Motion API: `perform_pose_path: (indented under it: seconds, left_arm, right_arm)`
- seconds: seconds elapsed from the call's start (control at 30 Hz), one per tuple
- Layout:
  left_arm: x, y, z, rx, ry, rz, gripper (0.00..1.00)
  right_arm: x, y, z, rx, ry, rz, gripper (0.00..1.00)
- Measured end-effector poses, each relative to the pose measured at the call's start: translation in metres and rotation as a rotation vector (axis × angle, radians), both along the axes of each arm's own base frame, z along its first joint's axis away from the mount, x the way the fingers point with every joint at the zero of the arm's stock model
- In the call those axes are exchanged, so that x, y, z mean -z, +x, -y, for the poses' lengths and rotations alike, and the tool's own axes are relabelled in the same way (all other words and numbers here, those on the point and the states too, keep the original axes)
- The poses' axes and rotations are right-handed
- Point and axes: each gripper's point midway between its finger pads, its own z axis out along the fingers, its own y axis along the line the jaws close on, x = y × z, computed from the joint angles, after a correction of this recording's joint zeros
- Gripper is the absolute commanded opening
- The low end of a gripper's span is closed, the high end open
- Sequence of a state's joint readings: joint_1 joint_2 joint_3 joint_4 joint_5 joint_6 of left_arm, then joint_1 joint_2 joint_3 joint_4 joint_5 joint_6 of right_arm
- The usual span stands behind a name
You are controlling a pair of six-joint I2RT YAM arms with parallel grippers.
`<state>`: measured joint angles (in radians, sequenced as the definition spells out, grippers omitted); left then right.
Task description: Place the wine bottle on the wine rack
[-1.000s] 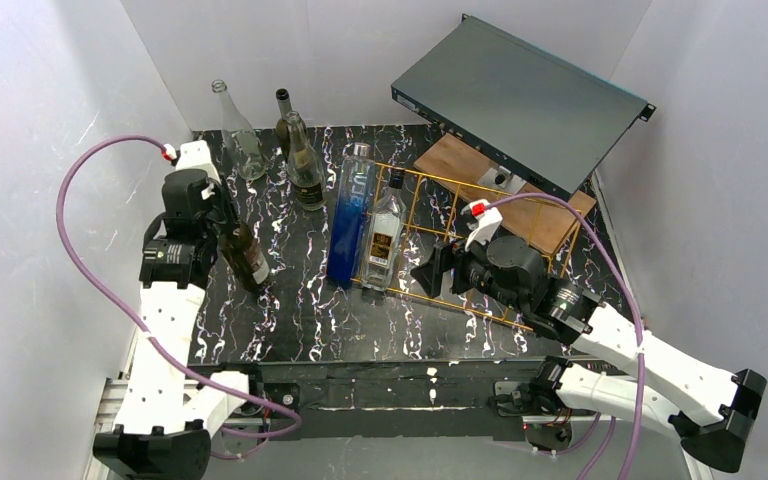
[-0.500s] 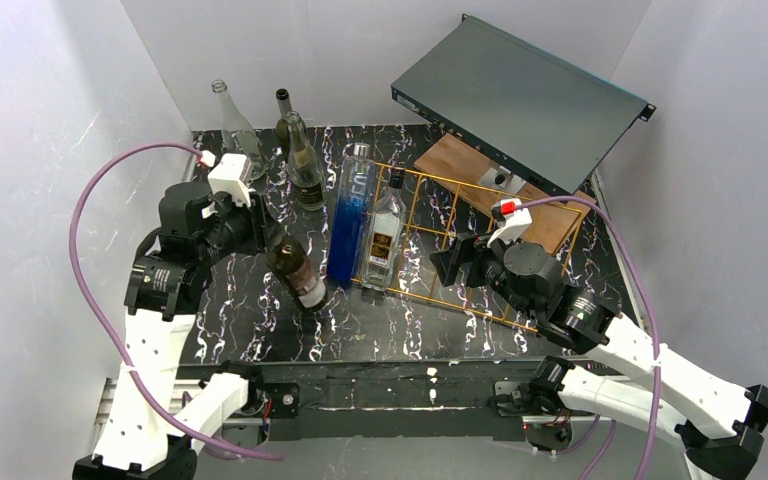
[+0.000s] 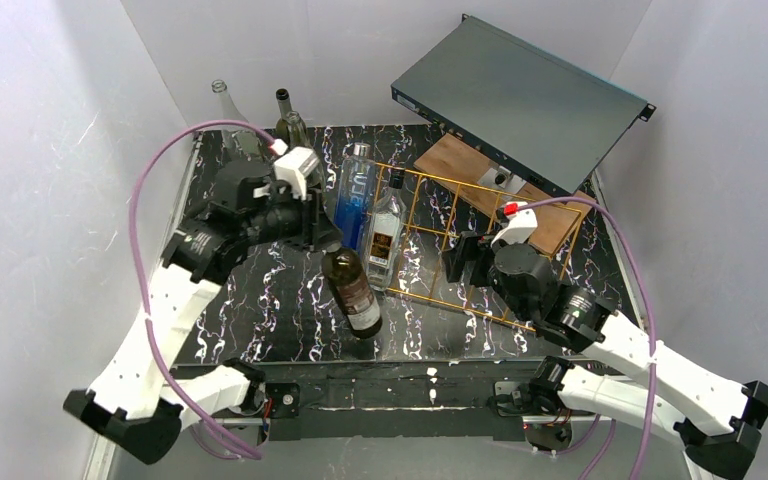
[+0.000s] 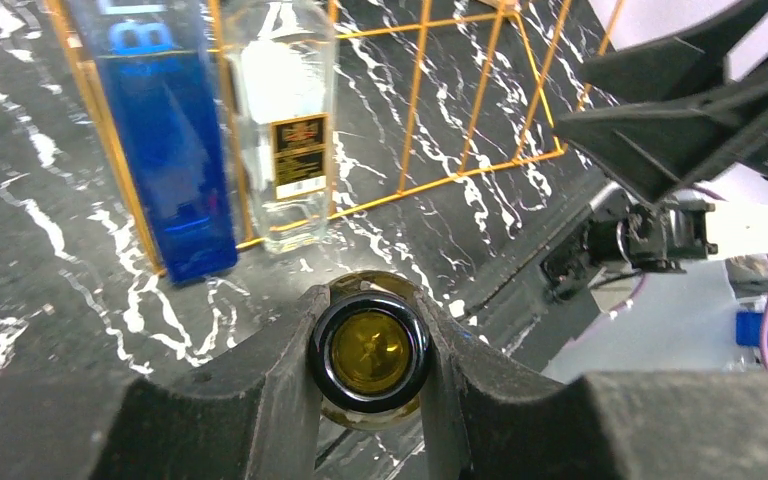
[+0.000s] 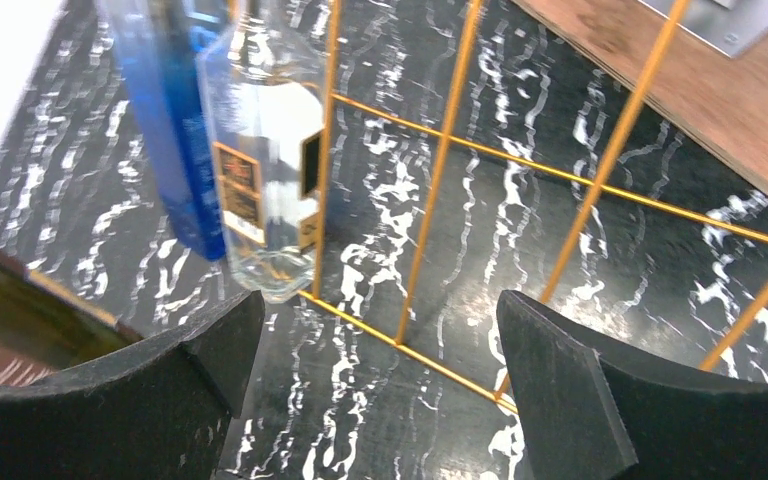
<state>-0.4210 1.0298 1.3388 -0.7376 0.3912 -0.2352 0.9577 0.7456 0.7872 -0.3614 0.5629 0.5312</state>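
Observation:
My left gripper (image 3: 322, 240) is shut on the neck of a dark brown wine bottle (image 3: 352, 292) with a pale label. It holds the bottle off the table, tilted, in front of the rack's left end. In the left wrist view the bottle's mouth (image 4: 369, 349) sits clamped between my fingers (image 4: 278, 370). The wine rack (image 3: 480, 235) is an orange-gold wire frame lying on the black marbled table. A blue bottle (image 3: 349, 211) and a clear bottle (image 3: 386, 232) lie in its two leftmost slots. My right gripper (image 3: 463, 258) is open and empty above the rack's middle slots (image 5: 440, 200).
Several empty bottles (image 3: 295, 135) stand at the back left, partly hidden by my left arm. A brown wooden board (image 3: 540, 215) lies behind the rack under a dark flat metal case (image 3: 520, 100). White walls enclose the table on three sides.
My left arm has swung right and toward the front with the wine bottle, from the table's left edge to the rack's left end. My right gripper has shifted slightly right.

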Motion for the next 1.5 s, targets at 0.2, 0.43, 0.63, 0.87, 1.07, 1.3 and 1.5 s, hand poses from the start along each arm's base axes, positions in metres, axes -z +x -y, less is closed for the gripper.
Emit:
perform_pose_path:
  seconds: [0.2,0.43,0.63,0.87,1.07,1.3,1.5]
  left_arm:
    - [0.01,0.004,0.051,0.122,0.025,-0.034,0.0]
    - [0.012,0.015,0.09,0.183,0.059,-0.053,0.0]
    - [0.013,0.032,0.106,0.181,0.089,-0.053,0.0]
    - [0.025,0.046,0.118,0.184,0.135,-0.087,0.0]
    - [0.036,0.058,0.132,0.196,0.177,-0.095,0.0]
    - [0.04,0.075,0.148,0.211,0.217,-0.082,0.0]
    - [0.043,0.09,0.157,0.219,0.248,-0.064,0.0]
  right_arm:
    - [0.043,0.015,0.017,0.131,-0.171,-0.115,0.87]
    - [0.079,0.045,0.051,0.268,-0.279,-0.267,0.87]
    - [0.082,0.061,0.076,0.331,-0.248,-0.311,0.81]
    - [0.08,0.07,0.076,0.321,-0.214,-0.296,0.66]
    - [0.08,0.078,0.073,0.317,-0.187,-0.276,0.54]
    - [0.103,0.077,0.072,0.302,-0.214,-0.31,0.46]
    - [0.104,0.082,0.067,0.281,-0.211,-0.297,0.43]
